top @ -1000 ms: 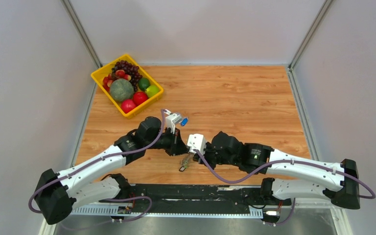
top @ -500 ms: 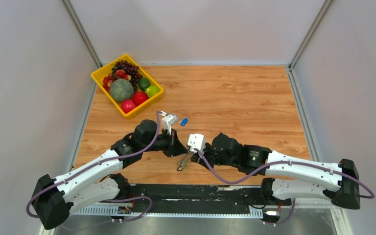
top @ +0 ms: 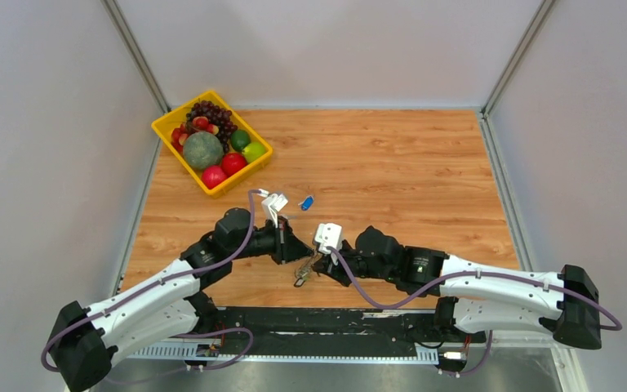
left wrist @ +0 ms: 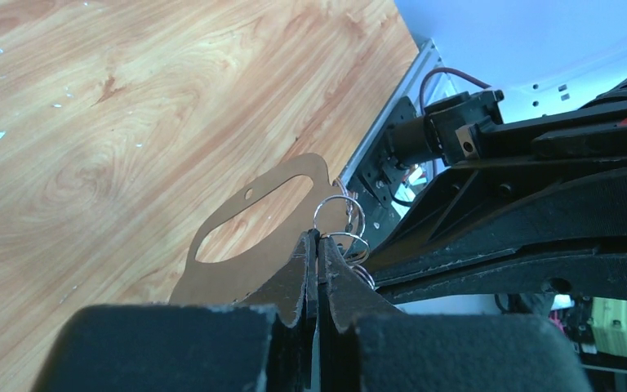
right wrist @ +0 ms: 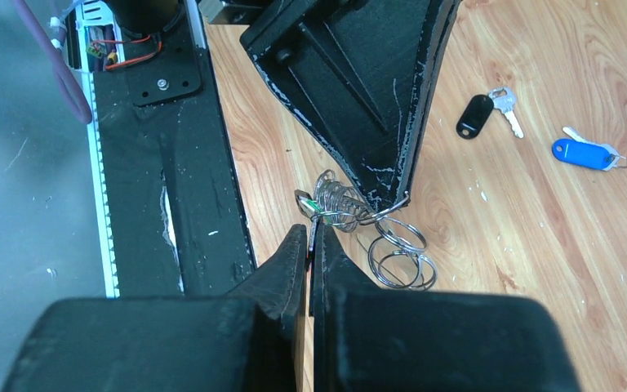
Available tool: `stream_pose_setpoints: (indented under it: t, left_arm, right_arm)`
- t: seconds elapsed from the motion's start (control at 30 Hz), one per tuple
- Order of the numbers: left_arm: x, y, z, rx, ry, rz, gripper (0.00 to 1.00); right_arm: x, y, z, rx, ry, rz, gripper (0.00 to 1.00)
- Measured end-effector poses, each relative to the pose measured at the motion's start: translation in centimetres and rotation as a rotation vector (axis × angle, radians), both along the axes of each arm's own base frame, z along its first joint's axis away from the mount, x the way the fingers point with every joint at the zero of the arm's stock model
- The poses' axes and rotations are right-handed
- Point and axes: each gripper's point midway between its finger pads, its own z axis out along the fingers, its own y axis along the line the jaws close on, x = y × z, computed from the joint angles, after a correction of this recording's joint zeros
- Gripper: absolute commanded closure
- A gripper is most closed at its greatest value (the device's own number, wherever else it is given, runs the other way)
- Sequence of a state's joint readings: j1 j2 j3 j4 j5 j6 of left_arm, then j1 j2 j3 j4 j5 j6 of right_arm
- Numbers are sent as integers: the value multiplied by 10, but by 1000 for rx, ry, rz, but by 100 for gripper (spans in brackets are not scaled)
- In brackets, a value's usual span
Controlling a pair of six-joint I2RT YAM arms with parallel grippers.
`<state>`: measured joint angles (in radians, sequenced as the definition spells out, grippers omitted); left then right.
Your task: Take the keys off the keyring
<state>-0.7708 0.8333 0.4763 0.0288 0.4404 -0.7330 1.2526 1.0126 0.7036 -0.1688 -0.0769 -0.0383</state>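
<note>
Wood table [top: 392, 163], tangled silver keyring [right wrist: 349, 210]

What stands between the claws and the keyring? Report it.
Nothing visible does. The left claw and the right claw are both shut on the keyring, their tips nearly meeting at its wire loops.

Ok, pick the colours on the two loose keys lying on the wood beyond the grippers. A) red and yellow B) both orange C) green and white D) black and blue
D: the right wrist view shows a black-headed key and a blue-tagged key lying apart on the table.
</note>
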Motion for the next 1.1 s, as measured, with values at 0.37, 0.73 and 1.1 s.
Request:
stream_pose_setpoints:
  t: [0.37, 0.73, 1.1]
  left_arm:
    - [-4, -3, 3, -62, 11, -15, 100]
    - [20, 0, 52, -208, -170, 75, 100]
    - [14, -7, 67, -265, -220, 9, 100]
  right_arm:
    - [-2, -1, 0, 26, 21, -9, 86]
    - [-41, -17, 21, 90, 93, 92, 61]
    - [-18, -49, 79, 240, 18, -81, 64]
